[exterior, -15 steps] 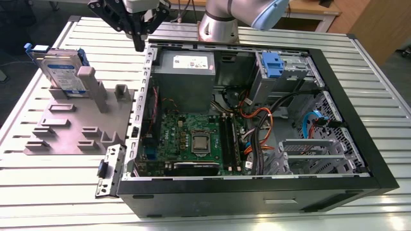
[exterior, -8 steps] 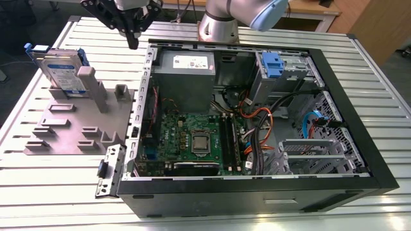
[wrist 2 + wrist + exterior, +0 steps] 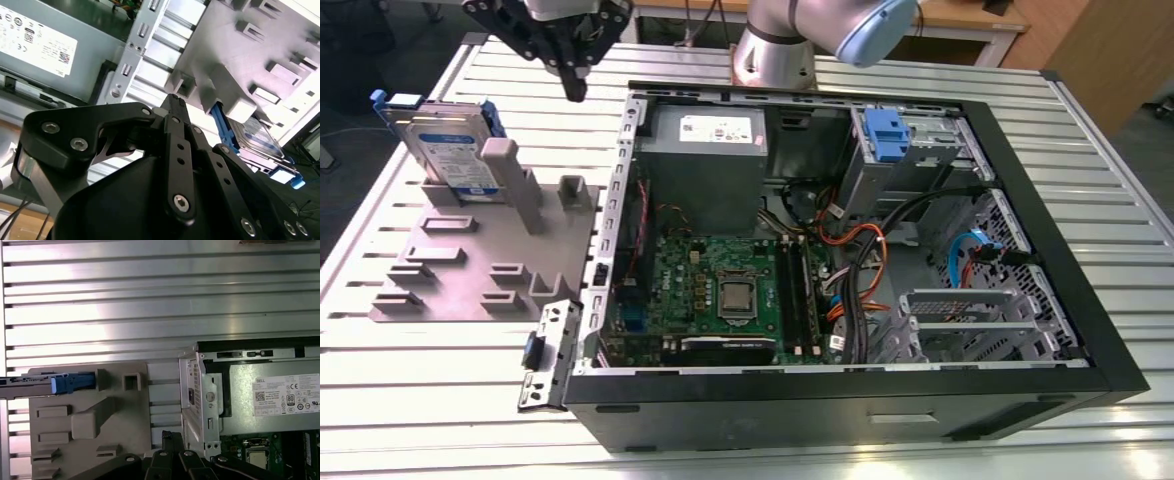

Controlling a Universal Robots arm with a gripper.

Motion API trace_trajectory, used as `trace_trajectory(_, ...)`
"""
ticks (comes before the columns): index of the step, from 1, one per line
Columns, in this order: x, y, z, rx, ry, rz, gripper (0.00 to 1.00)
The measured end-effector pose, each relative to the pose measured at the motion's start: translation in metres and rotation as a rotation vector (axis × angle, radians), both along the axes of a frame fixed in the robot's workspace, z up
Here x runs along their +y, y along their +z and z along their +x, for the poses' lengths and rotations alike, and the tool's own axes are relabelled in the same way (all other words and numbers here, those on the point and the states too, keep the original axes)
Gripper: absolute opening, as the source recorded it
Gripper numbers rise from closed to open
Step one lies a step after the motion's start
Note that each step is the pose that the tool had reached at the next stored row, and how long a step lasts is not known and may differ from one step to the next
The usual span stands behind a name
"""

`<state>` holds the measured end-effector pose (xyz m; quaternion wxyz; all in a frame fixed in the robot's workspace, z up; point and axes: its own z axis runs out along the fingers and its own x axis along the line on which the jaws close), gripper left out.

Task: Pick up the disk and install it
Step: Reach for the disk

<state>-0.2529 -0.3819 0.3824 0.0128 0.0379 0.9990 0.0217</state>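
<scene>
Tool (image 3: 574,90), fingers together and empty, is hovering between upright disk (image 3: 447,150) and case (image 3: 854,405); a clean pick is calling for opening, then centring over the disk.

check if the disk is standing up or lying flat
Upright. The disk stands on its edge in a slot of the grey holder, its label face vertical, outside the case.

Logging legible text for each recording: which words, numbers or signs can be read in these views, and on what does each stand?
On the grey metal box, a white label: 'DELL', '80' and a CE mark, with rows of print too small to read reliably.
On the disk, a white-and-blue label: print too small to read.
No other text can be read.
</scene>
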Motion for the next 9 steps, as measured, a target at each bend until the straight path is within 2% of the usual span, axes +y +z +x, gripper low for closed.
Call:
trace_trajectory(4,0.0012,-0.0016,-0.0105,0.0001,0.0,0.0,0.11)
trace_trajectory(9,0.0012,-0.0018,-0.0113,0.0002,0.0,0.0,0.11)
